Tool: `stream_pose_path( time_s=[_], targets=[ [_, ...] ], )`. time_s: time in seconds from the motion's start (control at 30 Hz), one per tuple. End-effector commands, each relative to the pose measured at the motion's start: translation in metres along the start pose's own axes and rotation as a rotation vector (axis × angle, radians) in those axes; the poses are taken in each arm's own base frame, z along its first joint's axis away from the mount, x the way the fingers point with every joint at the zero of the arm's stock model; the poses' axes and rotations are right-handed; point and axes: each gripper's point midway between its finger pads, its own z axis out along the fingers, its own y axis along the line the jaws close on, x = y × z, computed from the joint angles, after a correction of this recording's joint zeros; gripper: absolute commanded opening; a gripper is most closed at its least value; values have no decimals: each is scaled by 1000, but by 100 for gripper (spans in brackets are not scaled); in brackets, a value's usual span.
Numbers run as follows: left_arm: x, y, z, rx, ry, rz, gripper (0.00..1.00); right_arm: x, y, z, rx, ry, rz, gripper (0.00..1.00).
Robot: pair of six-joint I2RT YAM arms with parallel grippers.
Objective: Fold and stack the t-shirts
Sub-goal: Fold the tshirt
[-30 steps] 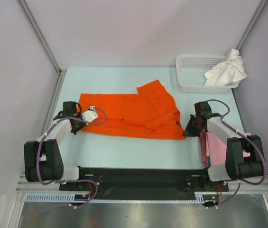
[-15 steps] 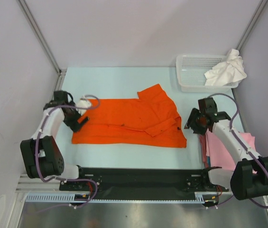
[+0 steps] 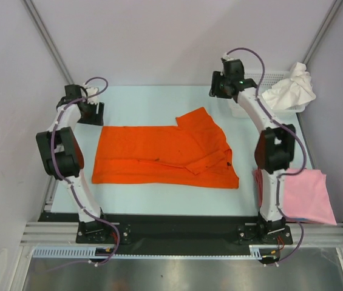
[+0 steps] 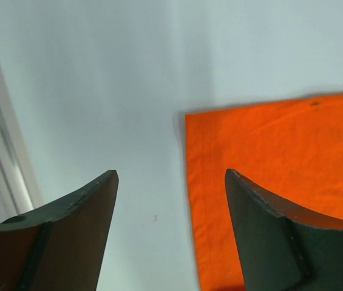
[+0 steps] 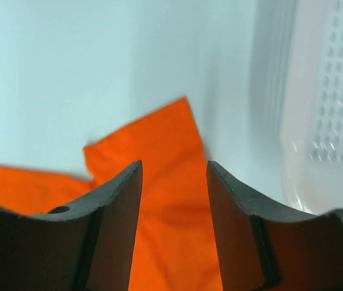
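Watching the orange t-shirt (image 3: 165, 154) lying spread flat, I am seeing my left gripper (image 4: 171, 176) hovering beyond its far left corner, jaws apart and empty, and my right gripper (image 5: 174, 165) hovering beyond its far right sleeve, likewise parted. The white t-shirt (image 3: 289, 88) is draping over the basket (image 3: 250, 111) to its far right, and the pink t-shirts (image 3: 305, 194) are lying to its near right.

A pale blue table (image 3: 159, 103) sits boxed in by plain grey-white walls (image 3: 177, 36) joined along slanting metal struts (image 3: 50, 43).

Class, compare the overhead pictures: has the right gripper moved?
Yes. The right gripper moved up the view, ending beside the left end of the basket, which stayed put.
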Motion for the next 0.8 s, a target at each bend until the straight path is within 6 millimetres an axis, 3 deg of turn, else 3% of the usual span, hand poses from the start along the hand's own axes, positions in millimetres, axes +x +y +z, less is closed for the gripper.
stream_pose_path(
  time_s=[0.0, 0.03, 0.07, 0.1, 0.17, 0.27, 0.47, 0.5, 0.63, 0.73, 0.77],
  targets=[
    [-22, 5, 10, -39, -26, -76, 78, 24, 0, 43, 25, 103, -74, 51],
    [-26, 5, 13, -45, -28, -74, 78, 7, 7, 49, 10, 64, -75, 51],
    [-21, 5, 24, -40, -6, -82, 79, 26, 0, 72, 24, 107, -75, 51],
    [-21, 5, 27, -38, -2, -88, 80, 31, 1, 82, 23, 113, -80, 51],
    [-19, 5, 40, -27, 14, -100, 80, 27, 3, 93, 17, 91, -81, 54],
    [-15, 1, 53, 6, 39, -117, 80, 50, -7, 121, 48, 114, -95, 62],
    [5, -12, 72, 63, 103, -153, 77, 92, -13, 144, 76, 201, -137, 64],
    [7, -17, 76, 81, 110, -155, 76, 98, -12, 146, 71, 216, -138, 62],
    [3, -31, 80, 140, 95, -150, 74, 111, -11, 147, 53, 257, -126, 23],
    [2, -37, 84, 166, 92, -146, 65, 105, 0, 137, 0, 258, -112, 12],
    [7, -39, 84, 172, 115, -151, 58, 102, 3, 134, -9, 252, -109, 9]
  ],
)
